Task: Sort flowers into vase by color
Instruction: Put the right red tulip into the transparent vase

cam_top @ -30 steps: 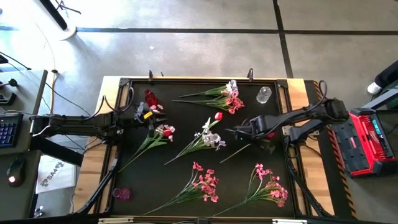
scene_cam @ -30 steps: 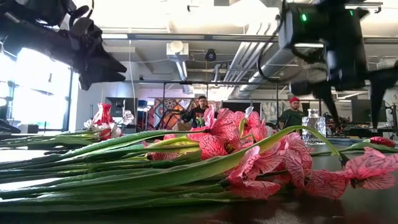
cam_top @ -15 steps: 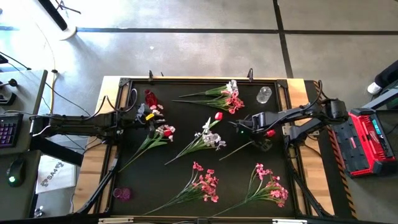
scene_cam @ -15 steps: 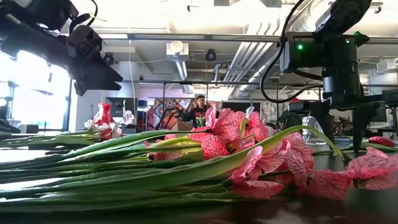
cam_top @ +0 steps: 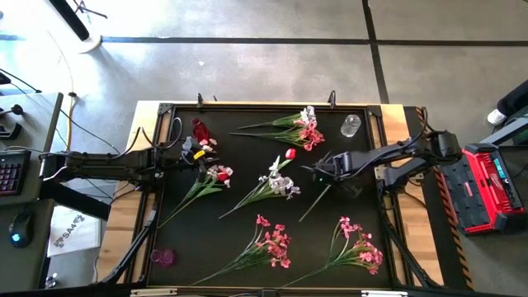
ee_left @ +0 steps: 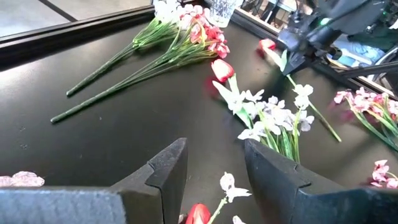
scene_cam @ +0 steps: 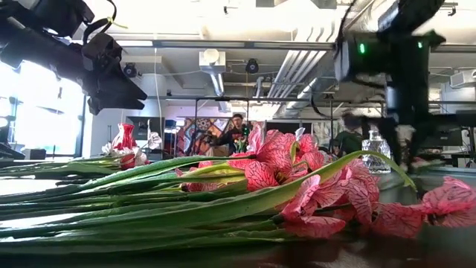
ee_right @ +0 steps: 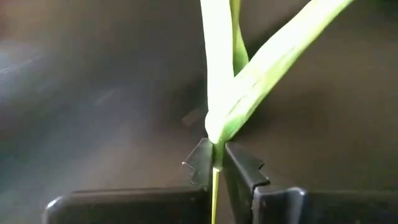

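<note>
Black matte desk (cam_top: 247, 165), rimmed by a pale wooden frame; open dark surface lies at the right edge near the clear glass vase (cam_top: 351, 125).

Flowers, artificial, on long thin green stems, lying flat and well apart: pink-and-white spray (cam_top: 301, 128) at far centre; white-blossom spray (cam_top: 276, 181) mid-desk; two pink-blossom sprays (cam_top: 272, 243) along the near edge; a small red tulip-like bloom (cam_top: 289, 153) between the far spray and the white one; a red-and-white bunch (cam_top: 216, 175) at left.

Right claw (cam_top: 318, 172): right of centre, fingers pinched onto a thin green stem (ee_right: 216, 158) just below where two smooth pale-green leaves fork. A second ago these fingers stood wide; the stem now slants more steeply toward the near edge.

Left claw (ee_left: 214, 171): at far left beside the red-and-white bunch, fingers parted, nothing between them, unchanged.
</note>
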Motion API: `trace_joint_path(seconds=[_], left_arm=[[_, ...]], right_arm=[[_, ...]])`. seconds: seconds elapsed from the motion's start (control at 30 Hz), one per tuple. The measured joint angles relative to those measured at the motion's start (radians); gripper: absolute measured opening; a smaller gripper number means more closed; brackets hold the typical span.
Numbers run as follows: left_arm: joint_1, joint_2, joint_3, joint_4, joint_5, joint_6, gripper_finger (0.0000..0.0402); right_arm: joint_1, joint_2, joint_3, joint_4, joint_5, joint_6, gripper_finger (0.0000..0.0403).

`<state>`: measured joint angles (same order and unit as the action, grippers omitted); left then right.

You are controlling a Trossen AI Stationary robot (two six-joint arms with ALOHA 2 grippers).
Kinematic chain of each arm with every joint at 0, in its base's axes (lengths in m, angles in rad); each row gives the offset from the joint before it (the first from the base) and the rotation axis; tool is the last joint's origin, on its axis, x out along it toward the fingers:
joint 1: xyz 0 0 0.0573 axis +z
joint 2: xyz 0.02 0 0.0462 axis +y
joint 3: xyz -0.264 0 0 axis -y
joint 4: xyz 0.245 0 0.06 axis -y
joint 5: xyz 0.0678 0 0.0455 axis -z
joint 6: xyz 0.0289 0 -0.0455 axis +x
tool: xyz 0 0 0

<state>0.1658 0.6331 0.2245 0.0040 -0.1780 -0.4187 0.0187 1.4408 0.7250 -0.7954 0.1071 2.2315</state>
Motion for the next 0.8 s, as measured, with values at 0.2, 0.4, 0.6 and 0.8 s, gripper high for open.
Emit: trace_joint_path(seconds=[0.2,0.4,0.6,0.8], left_arm=[[0.0,0.0,0.0,0.001,-0.032,-0.076,0.0149],[0.0,0.0,0.0,0.021,-0.124,-0.195,0.0149],[0.0,0.0,0.0,0.052,-0.211,-0.206,0.0149],[0.0,0.0,0.0,0.07,-0.218,-0.249,0.0149]], right_arm=[[0.077,-0.007,0.204,-0.048,0.385,-0.197,0.0005],[0.078,-0.008,0.48,-0.288,0.772,-0.674,0.0003],[0.018,-0.008,0.664,-0.544,1.13,-0.846,0.0001],[-0.166,-0.016,0.678,-0.778,1.292,-0.767,0.0001]])
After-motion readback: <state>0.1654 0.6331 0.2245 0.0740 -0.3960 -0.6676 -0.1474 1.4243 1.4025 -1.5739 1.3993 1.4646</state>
